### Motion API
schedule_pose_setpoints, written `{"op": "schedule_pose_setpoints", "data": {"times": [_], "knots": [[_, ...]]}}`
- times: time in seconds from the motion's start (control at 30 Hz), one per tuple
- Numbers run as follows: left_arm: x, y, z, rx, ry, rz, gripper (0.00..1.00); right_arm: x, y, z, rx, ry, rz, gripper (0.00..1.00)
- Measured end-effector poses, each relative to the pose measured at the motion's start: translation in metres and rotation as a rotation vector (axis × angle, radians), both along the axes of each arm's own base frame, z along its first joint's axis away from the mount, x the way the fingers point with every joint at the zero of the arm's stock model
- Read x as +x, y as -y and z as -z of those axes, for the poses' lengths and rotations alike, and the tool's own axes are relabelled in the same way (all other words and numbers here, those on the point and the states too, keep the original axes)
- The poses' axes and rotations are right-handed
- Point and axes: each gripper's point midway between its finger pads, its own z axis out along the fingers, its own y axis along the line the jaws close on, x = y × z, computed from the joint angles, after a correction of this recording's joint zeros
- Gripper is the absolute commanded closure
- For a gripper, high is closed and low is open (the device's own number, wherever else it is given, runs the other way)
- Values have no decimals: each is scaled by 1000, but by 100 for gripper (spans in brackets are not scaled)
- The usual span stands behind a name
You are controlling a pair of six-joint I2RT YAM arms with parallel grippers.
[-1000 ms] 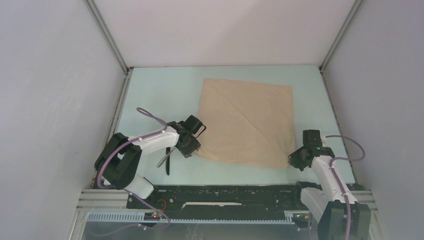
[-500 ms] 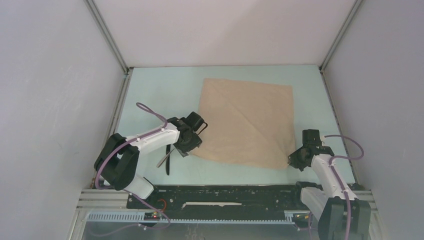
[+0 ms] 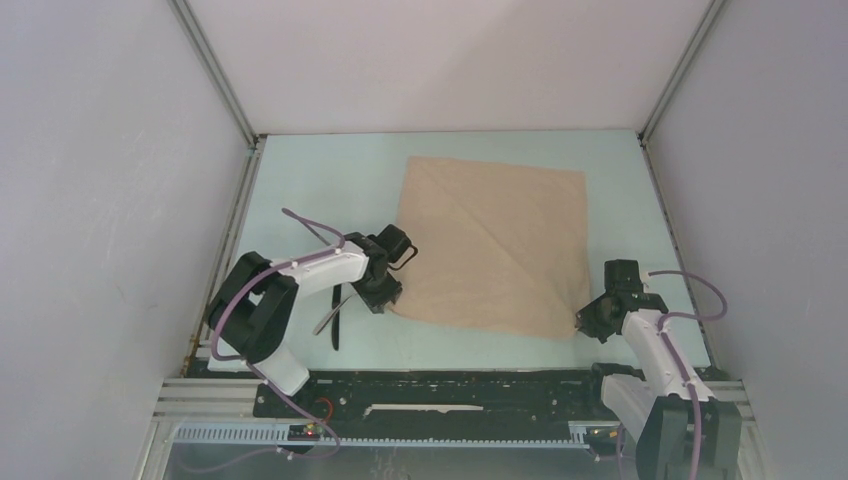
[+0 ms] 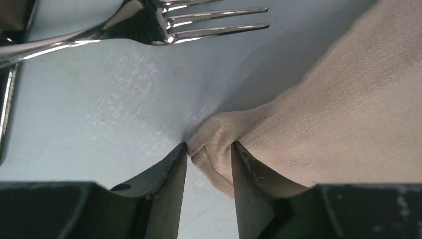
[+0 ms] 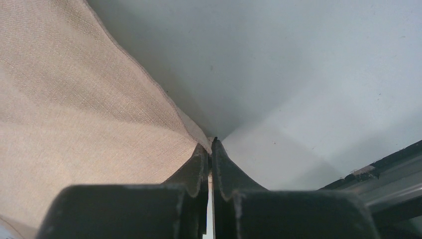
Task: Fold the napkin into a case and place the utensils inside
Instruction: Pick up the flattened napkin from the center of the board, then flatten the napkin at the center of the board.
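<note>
The top view looks down from above and behind the arm bases [image 3: 285, 375] toward the far wall [image 3: 450, 60], distant enough to take in the whole surface [image 3: 320, 180] and the spread napkin [image 3: 490, 240]. The left wrist view sits low, just behind the left hand [image 4: 209, 145], looking steeply down at the napkin's near-left corner, with the fork [image 4: 209, 22] beyond. The right wrist view, equally close behind the right hand [image 5: 210, 144], faces the near-right corner. All three share the napkin.
</note>
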Motion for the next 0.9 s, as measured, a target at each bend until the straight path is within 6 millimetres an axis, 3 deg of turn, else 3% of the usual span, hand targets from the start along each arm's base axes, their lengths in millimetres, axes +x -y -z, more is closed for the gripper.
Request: {"op": "schedule_pose_setpoints", "data": {"times": [0.17,0.43,0.53,0.63,0.77,0.83,0.87,0.9], "knots": [[2,1,3,-56,8,-24,100,1,-1,-2,3,10,-3,100],[13,3,-8,-90,97,-2,100,7,-11,-5,61,35,-65,100],[23,4,-33,-98,167,47,100,24,-19,-27,123,114,-102,100],[53,17,-100,-162,353,112,100,55,-18,-80,138,291,-146,100],[86,36,-248,-321,734,202,100,91,-11,-218,24,656,-254,100],[80,33,-324,-399,937,238,100,86,-12,-292,-64,844,-309,100],[72,28,-358,-436,1033,252,100,73,-14,-334,-123,950,-335,100],[61,22,-385,-470,1112,265,100,60,-16,-363,-165,1027,-349,100]]}}
